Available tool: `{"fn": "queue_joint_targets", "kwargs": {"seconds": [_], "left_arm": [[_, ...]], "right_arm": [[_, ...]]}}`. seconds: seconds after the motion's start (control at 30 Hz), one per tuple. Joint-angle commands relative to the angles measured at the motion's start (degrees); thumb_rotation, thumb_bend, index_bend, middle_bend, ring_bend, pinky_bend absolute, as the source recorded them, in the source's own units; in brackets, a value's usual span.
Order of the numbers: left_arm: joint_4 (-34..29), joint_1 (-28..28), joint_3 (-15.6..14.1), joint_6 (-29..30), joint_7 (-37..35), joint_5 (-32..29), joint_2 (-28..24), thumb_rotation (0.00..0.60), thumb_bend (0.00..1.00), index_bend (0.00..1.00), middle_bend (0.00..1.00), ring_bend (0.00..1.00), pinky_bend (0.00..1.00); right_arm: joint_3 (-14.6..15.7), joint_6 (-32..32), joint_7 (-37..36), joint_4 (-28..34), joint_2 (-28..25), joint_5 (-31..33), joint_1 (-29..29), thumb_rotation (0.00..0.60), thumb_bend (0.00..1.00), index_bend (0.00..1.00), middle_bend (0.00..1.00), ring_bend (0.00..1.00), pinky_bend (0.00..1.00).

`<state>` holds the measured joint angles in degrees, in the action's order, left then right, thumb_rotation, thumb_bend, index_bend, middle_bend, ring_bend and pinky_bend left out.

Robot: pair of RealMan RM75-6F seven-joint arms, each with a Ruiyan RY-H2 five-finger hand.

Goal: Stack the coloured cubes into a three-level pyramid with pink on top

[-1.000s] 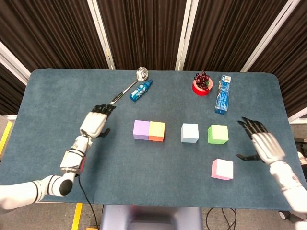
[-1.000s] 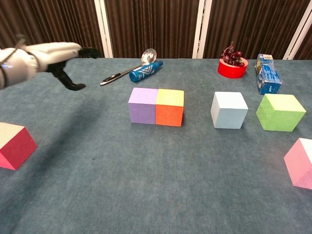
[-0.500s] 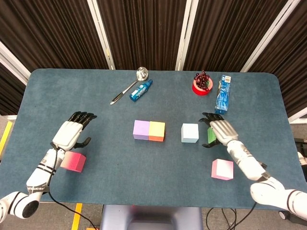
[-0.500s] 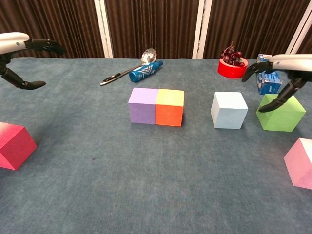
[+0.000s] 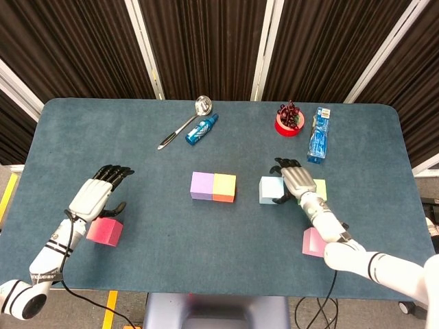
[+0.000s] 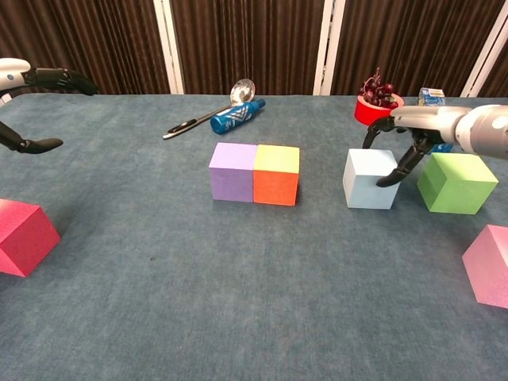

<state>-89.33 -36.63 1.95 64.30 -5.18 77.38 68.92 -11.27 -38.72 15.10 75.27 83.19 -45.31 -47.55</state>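
Blue felt table [image 5: 206, 240], my right hand [image 5: 293, 180] spread over light blue cube [image 5: 269, 190], green cube [image 6: 456, 182] just right of it, my left hand [image 5: 96, 195] spread above red cube [image 5: 104, 231].

Lighting: bright, even, from overhead | Shadows: soft, faint beneath the cubes on the bench [image 5: 206, 240] | Glare: glint on the ladle [image 5: 203, 105] at the far side | Focus: sharp in both views | Distortion: slight wide-angle stretch at near edges, chest view

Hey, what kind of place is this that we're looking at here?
Probably a robot lab or test workspace: a table covered in blue-grey cloth, dark curtains hung behind it, and foam-like coloured cubes such as the purple cube laid out as practice props.
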Motion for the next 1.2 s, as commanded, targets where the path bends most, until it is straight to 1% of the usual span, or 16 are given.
{"fn": "queue_joint_targets", "kwargs": {"seconds": [0.03,0.17,0.27,0.43,0.83,1.2], "left_arm": [[-0.04,0.55,0.16,0.24,-0.47,0.83,-0.12,0.600,0.38,0.14,0.10,0.08,0.08],[-0.16,1.23,0.44,0.41,-1.69,1.59,-0.50,0.600,0.38,0.14,0.10,0.07,0.07],[-0.01,1.83,0.64,0.77,-2.07,2.04,-0.66,0.600,0.38,0.14,0.10,0.07,0.08],[-0.34,2.60,0.82,0.88,-3.12,2.85,-0.94,0.600,0.38,0.14,0.10,0.07,0.07],[0.25,3.88,1.32,0.73,-4.78,3.99,-1.23,0.600,0.38,0.14,0.10,0.07,0.07],[1.05,4.30,1.73,-0.01,-6.72,5.01,-1.32,0.600,0.38,0.13,0.09,0.06,0.07]], "right_arm": [[0.46,0.71,1.66,-1.90,1.64,2.38,-1.66,0.600,0.30,0.42,0.14,0.00,0.09],[0.40,-0.28,2.46,-1.39,2.04,4.04,-2.46,0.600,0.34,0.52,0.15,0.00,0.09],[0.11,-1.56,2.67,0.60,1.27,4.76,-2.59,0.600,0.35,0.56,0.17,0.00,0.09],[-0.29,-2.77,3.56,3.18,0.89,6.53,-3.59,0.600,0.35,0.56,0.17,0.00,0.09],[-0.59,-3.90,6.59,0.81,5.85,11.17,-7.67,0.600,0.36,0.56,0.17,0.00,0.09],[-0.76,-4.71,7.69,1.41,6.25,14.52,-8.97,0.600,0.35,0.55,0.17,0.00,0.09]]}}
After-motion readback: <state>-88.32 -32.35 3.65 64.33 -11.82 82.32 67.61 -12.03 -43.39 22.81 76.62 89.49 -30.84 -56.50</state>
